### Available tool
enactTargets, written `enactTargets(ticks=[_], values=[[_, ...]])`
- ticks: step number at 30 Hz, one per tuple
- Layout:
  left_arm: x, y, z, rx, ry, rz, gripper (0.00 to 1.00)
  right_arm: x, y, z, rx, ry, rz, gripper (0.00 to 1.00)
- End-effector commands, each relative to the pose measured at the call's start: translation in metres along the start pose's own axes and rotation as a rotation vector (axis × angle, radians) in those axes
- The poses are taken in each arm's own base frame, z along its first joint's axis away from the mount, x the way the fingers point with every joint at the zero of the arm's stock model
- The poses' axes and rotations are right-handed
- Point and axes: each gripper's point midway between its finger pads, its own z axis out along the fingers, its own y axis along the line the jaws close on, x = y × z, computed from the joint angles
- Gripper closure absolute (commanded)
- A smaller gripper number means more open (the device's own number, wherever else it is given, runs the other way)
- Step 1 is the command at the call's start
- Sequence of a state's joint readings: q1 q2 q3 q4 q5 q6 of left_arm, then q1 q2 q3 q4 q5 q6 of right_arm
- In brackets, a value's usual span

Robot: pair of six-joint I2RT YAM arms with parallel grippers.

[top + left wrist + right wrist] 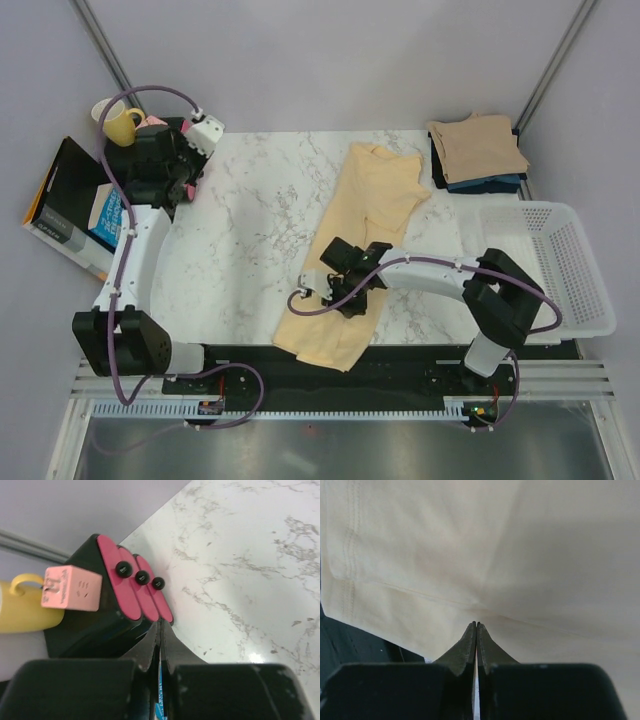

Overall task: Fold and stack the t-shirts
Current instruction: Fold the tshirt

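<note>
A pale yellow-cream t-shirt [375,195] lies lengthwise down the middle of the marble table, its lower end hanging over the front edge. It fills the right wrist view [520,555]. My right gripper [345,295] sits low over its lower half, jaws shut with the tips [476,625] at a fold line where the cloth puckers. A folded tan-beige t-shirt [475,145] tops a stack at the back right, over a navy one [490,183] and a black one [438,165]. My left gripper [185,188] is shut and empty at the far left corner [160,625].
A white mesh basket [580,260] stands at the right edge. A yellow mug [120,125] and a pink cube [70,587] sit at the back left by a black holder with pink pieces [130,585]. Flat boxes [70,200] lie off the left edge.
</note>
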State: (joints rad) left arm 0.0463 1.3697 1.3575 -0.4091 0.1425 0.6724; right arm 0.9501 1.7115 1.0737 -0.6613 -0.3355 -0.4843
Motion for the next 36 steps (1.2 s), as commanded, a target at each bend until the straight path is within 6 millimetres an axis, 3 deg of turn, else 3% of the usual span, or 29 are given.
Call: enactTargets(ticks=[1, 5, 6, 7, 8, 9, 10, 11, 12, 13, 14, 15, 16, 17, 19, 22, 30, 36], values=[[-0.006, -0.044, 0.001, 0.108, -0.029, 0.111, 0.98, -0.020, -0.038, -0.044, 0.210, -0.037, -0.059, 0.94], [0.002, -0.081, 0.003, 0.183, -0.022, 0.172, 0.96, -0.079, -0.092, -0.109, 0.424, -0.201, -0.064, 0.94], [0.000, -0.088, 0.002, 0.197, -0.028, 0.180, 0.96, -0.076, -0.118, -0.125, 0.526, -0.197, -0.013, 0.96], [0.004, -0.094, 0.003, 0.214, -0.024, 0.180, 0.97, -0.093, -0.140, -0.146, 0.610, -0.257, 0.020, 0.99], [0.004, -0.096, 0.003, 0.222, -0.027, 0.183, 0.97, -0.089, -0.160, -0.146, 0.646, -0.247, 0.061, 1.00], [0.005, -0.099, 0.004, 0.231, -0.025, 0.188, 0.97, -0.074, -0.190, -0.159, 0.721, -0.233, 0.134, 1.00], [0.005, -0.100, 0.004, 0.236, -0.029, 0.191, 0.97, -0.071, -0.212, -0.168, 0.777, -0.246, 0.173, 1.00], [0.005, -0.101, 0.004, 0.238, -0.029, 0.192, 0.97, -0.066, -0.236, -0.164, 0.807, -0.237, 0.225, 1.00], [0.006, -0.102, 0.005, 0.242, -0.028, 0.200, 0.98, -0.048, -0.263, -0.174, 0.859, -0.228, 0.290, 1.00], [0.006, -0.102, 0.004, 0.243, -0.031, 0.204, 0.98, -0.051, -0.280, -0.185, 0.895, -0.247, 0.316, 1.00], [0.007, -0.103, 0.004, 0.246, -0.028, 0.209, 0.98, -0.031, -0.304, -0.172, 0.900, -0.212, 0.379, 1.00], [0.010, -0.105, 0.005, 0.255, -0.029, 0.220, 0.98, -0.026, -0.316, -0.170, 0.914, -0.201, 0.404, 1.00], [0.011, -0.106, 0.004, 0.257, -0.027, 0.223, 0.98, -0.029, -0.331, -0.181, 0.954, -0.214, 0.420, 1.00], [0.012, -0.107, 0.004, 0.260, -0.029, 0.228, 0.98, -0.016, -0.346, -0.164, 0.946, -0.175, 0.439, 1.00], [0.015, -0.109, 0.005, 0.267, -0.025, 0.240, 0.98, -0.018, -0.362, -0.165, 0.965, -0.176, 0.442, 1.00], [0.018, -0.109, 0.007, 0.267, -0.017, 0.253, 0.98, -0.005, -0.383, -0.139, 0.947, -0.134, 0.464, 1.00], [0.025, -0.112, 0.013, 0.275, 0.008, 0.263, 0.98, 0.017, -0.400, -0.103, 0.909, -0.088, 0.490, 1.00], [0.033, -0.113, 0.019, 0.279, 0.037, 0.269, 0.98, 0.019, -0.417, -0.075, 0.885, -0.054, 0.431, 1.00]])
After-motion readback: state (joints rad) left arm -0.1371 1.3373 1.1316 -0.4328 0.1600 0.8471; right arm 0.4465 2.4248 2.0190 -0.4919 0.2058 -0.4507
